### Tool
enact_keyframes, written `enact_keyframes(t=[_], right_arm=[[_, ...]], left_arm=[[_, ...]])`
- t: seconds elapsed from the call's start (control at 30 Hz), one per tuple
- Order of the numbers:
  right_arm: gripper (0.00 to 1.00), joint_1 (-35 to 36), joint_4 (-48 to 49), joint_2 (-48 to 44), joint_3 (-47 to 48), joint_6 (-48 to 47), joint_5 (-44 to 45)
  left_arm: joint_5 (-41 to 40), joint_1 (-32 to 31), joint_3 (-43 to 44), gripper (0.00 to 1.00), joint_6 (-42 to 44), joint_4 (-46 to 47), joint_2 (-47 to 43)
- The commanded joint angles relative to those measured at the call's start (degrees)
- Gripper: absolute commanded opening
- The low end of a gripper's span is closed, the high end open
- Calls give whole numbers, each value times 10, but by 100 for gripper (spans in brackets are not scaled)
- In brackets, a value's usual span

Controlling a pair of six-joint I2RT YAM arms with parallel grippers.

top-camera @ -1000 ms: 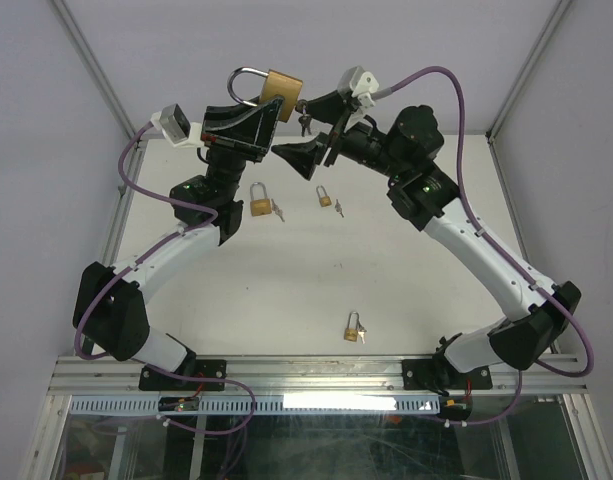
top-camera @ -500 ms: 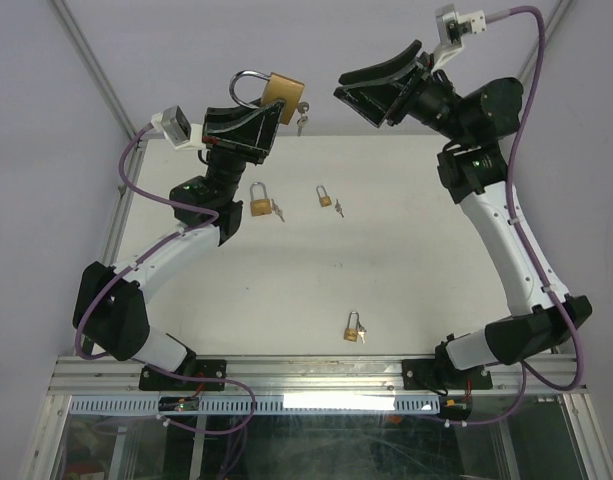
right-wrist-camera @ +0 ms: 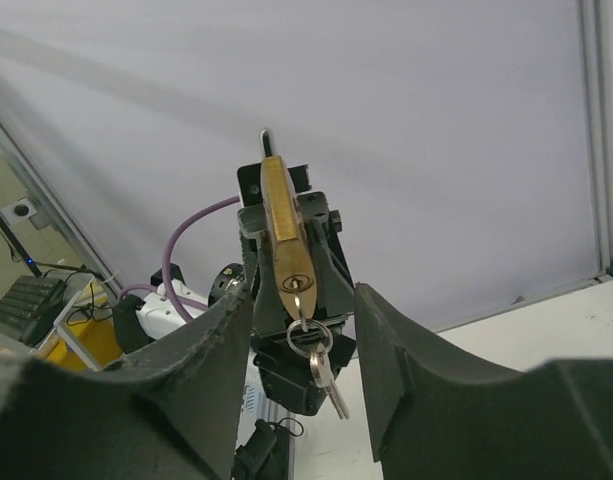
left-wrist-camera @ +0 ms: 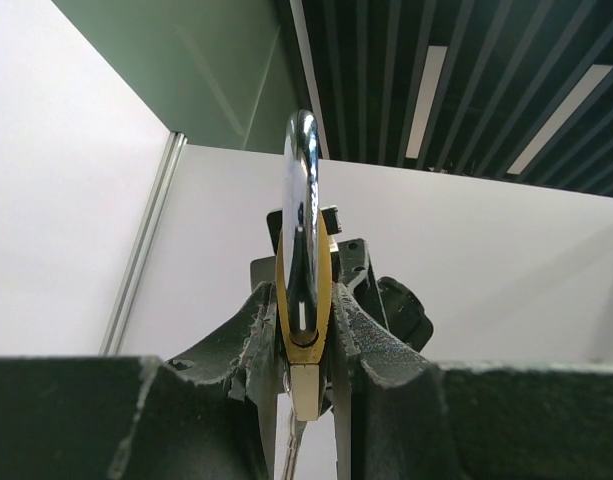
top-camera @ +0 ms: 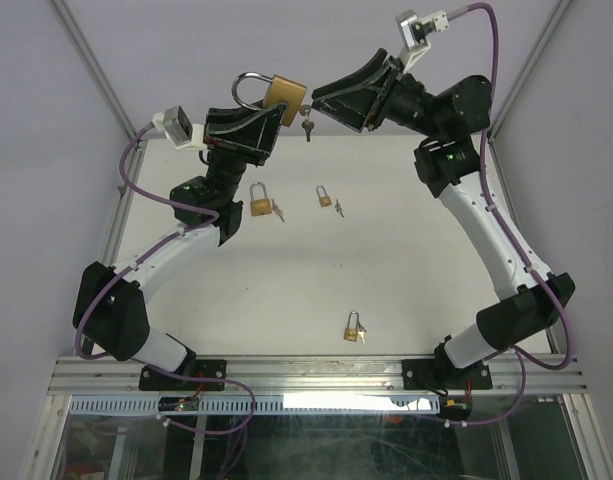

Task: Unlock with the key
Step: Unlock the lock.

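White table [top-camera: 386,270], rail-framed. Its near edge is cut off behind the arm bases. Open surface lies at centre, between the two arms, and pale walls [top-camera: 46,150] stand close on the left, right and far sides.

Left arm [top-camera: 176,250], white with black joints, raised over the table's far left. The wrist is partly hidden by its own camera housing.

Right arm [top-camera: 486,230], same build, arched high over the far right and reaching leftward.

Left gripper [top-camera: 266,108], clamped on the brass padlock [top-camera: 283,92] and holding it aloft above the far edge. In the left wrist view the left gripper [left-wrist-camera: 306,340] pinches the body edge-on, so the faces cannot be seen.

Right gripper [top-camera: 331,105], jaws standing apart and holding nothing, just beside the padlock's keyhole end. From the right wrist view the right gripper [right-wrist-camera: 301,298] frames the lock without touching it.

Brass padlock [right-wrist-camera: 284,245], gold body, keyhole face towards the right wrist camera. The silver shackle [left-wrist-camera: 302,200] appears seated, but whether it is locked cannot be told.

Small padlocks, three, lying on the table well apart: [top-camera: 258,200], [top-camera: 325,195], [top-camera: 354,326]. Details are too small to make out.

Keys [right-wrist-camera: 321,370] on a ring, dangling from the held lock's keyhole. The keys [top-camera: 307,125] hang free between the grippers.
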Motion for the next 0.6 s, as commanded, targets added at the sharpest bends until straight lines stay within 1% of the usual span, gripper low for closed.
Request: enact_keyframes(t=[0.0,0.1,0.17,0.2,0.23,0.27,0.3,0.33,0.37,0.47,0.5,0.57], right_arm=[[45,17,30,-5,7,-9,-23],[39,21,26,-9,-6,-12,-20],[37,21,23,-10,-12,-13,-17],[38,21,23,-12,-14,-13,-16],[44,22,27,-12,-14,-12,-15],[53,21,34,-14,-14,-8,-12],[60,21,41,-14,-12,-6,-7],[64,21,45,-14,-6,-5,-3],[67,21,44,-10,5,-5,0],[67,25,35,1,42,-12,0],[65,28,26,6,53,-17,-2],[59,39,-3,14,75,-34,-5]], left_arm=[[-8,-7,18,0,-2,73,-17],[-9,-8,17,0,-3,73,-17],[-9,-9,17,0,-3,74,-17],[-7,-9,17,0,-4,74,-17],[-5,-9,17,0,-5,73,-17],[-2,-9,17,0,-6,73,-17],[3,-9,16,0,-8,71,-17],[8,-9,14,0,-11,69,-18],[12,-9,13,0,-12,67,-18],[20,-9,8,0,-15,62,-20],[21,-9,8,0,-16,60,-21],[22,-10,9,0,-15,61,-21]])
